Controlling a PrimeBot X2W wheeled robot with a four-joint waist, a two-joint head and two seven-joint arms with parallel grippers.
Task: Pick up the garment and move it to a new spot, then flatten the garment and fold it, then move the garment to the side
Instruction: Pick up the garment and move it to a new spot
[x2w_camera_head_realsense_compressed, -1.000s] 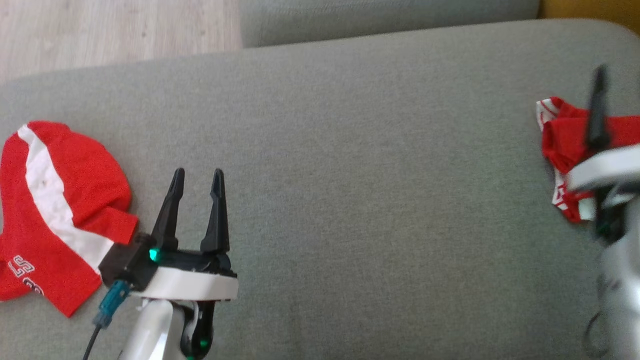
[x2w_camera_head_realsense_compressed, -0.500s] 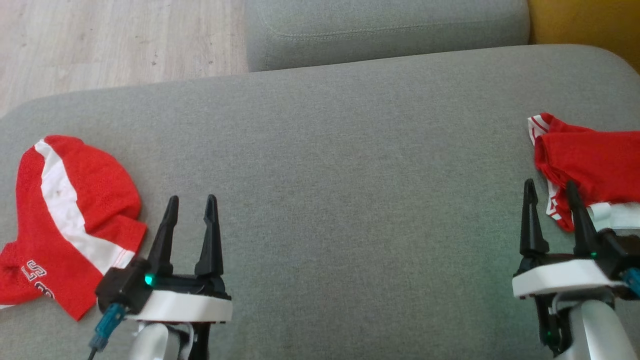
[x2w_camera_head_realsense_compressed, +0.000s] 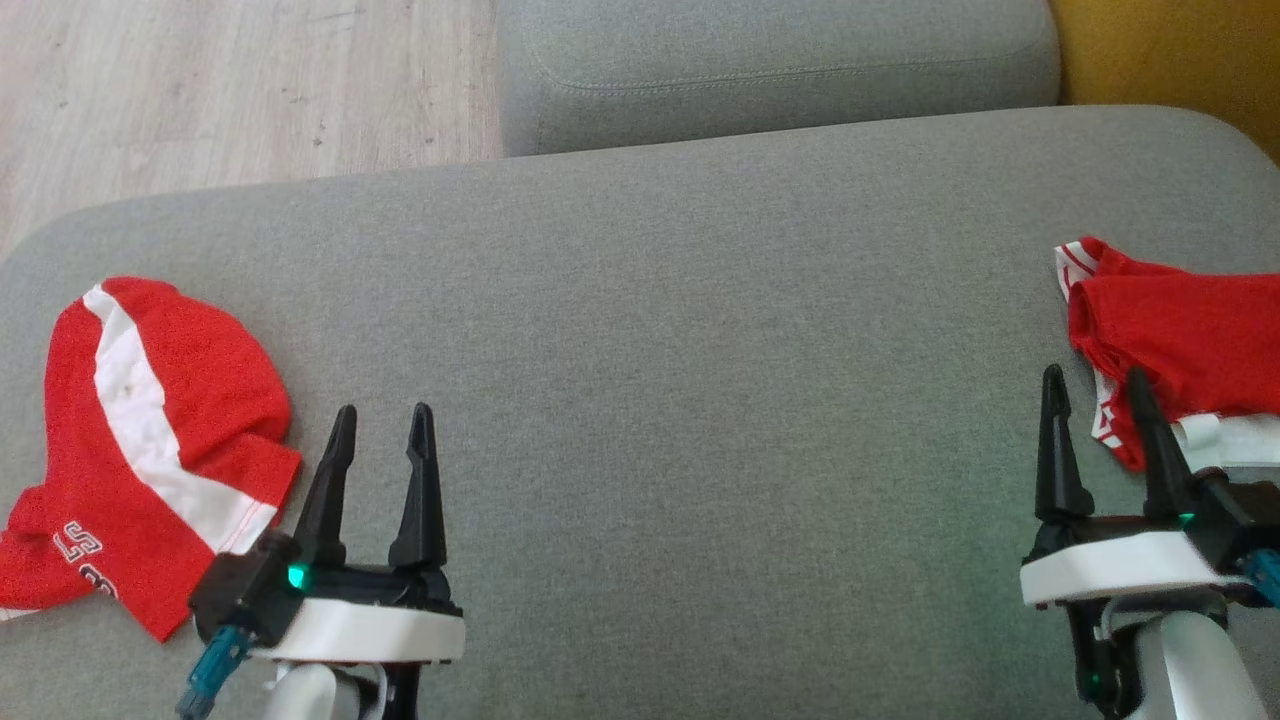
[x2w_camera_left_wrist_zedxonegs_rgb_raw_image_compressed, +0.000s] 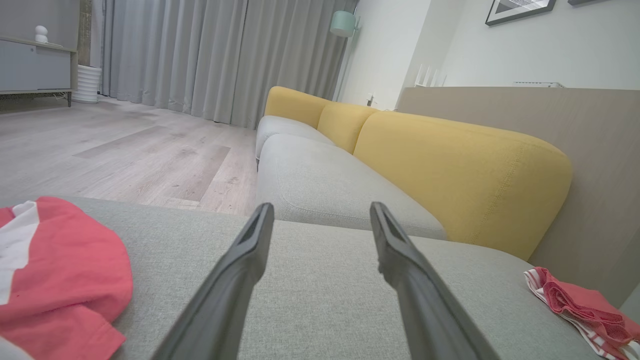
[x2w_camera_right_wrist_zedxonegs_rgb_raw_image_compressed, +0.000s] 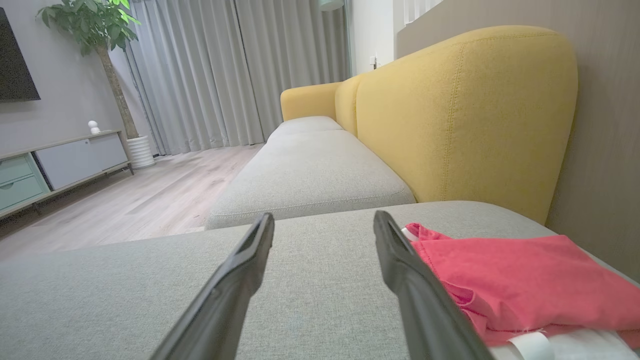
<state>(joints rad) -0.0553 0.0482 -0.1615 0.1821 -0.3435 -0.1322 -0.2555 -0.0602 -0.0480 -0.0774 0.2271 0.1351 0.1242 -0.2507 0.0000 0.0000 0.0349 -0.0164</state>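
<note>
As the garment (x2w_camera_head_realsense_compressed: 1190, 320) lies at one o'clock, just beside the right claw (x2w_camera_head_realsense_compressed: 1092, 375), open and empty, that arm is nearer.

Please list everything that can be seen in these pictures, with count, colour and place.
garment with white stripe: one, red and white, left end of near cushion
crumpled garment: one, red with white trim, right end of near cushion
near cushion: one, grey, under both garments
far cushion: one, grey, beyond it
backrest: one, yellow, robot's right of cushions
floor: one, pale wood, left of far cushion
left gripper: one, dark jaws open, by striped garment
right gripper: one, dark jaws open, by crumpled garment
</note>
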